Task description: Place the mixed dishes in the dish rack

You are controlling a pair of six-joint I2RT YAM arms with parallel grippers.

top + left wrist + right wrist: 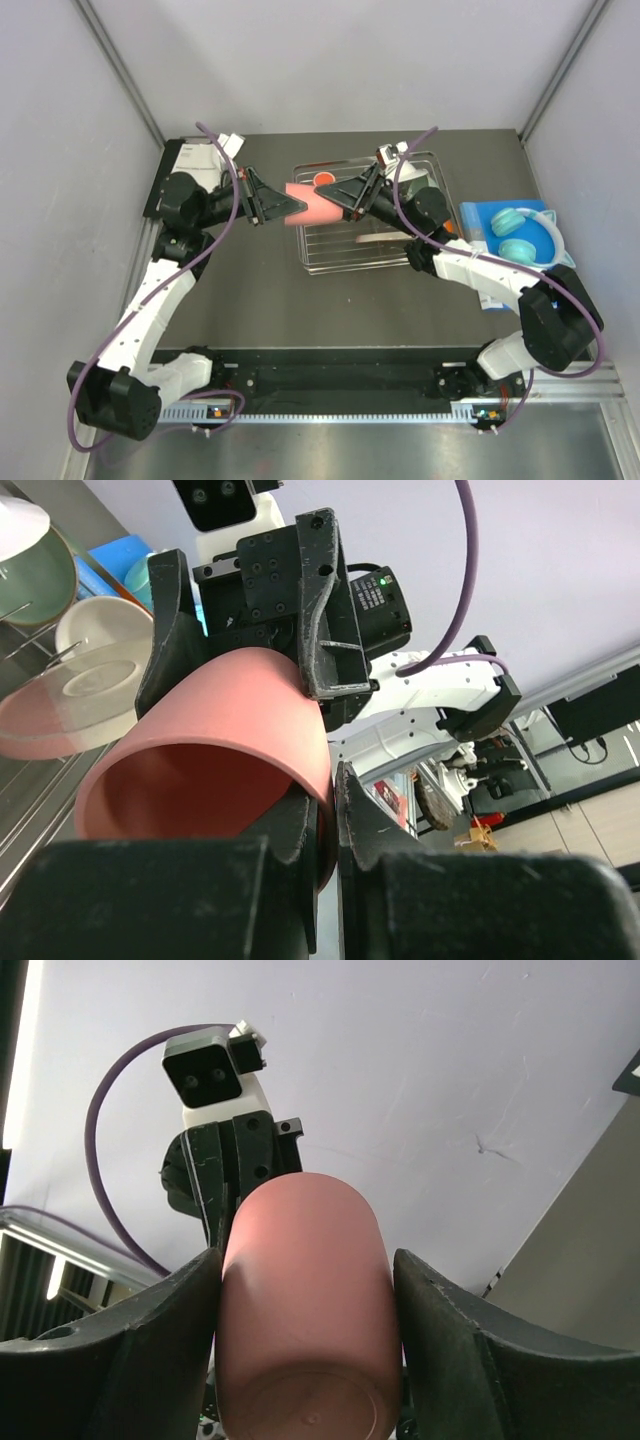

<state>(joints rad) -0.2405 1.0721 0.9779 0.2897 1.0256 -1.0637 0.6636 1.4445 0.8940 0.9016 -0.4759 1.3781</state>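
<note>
Over rack (330, 256): cup (312, 204) between left claw (283, 208) and right claw (346, 200); mug (323, 179) behind cup; headphones (520, 235) right of rack.

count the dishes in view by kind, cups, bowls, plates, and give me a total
cups and mugs: 2, salmon pink cup, orange mug
bowls: 2, mint green bowl, white bowl
plates: 1, pink plate
kind unclear: 1, white piece cut off at the left wrist view's corner
total: 6

Legible text: none.
- White papers (197, 155), left of the dish rack (340, 258): print too small to read.
- Label (373, 596) on black motor housing (300, 575): characters blurred, unreadable.
</note>
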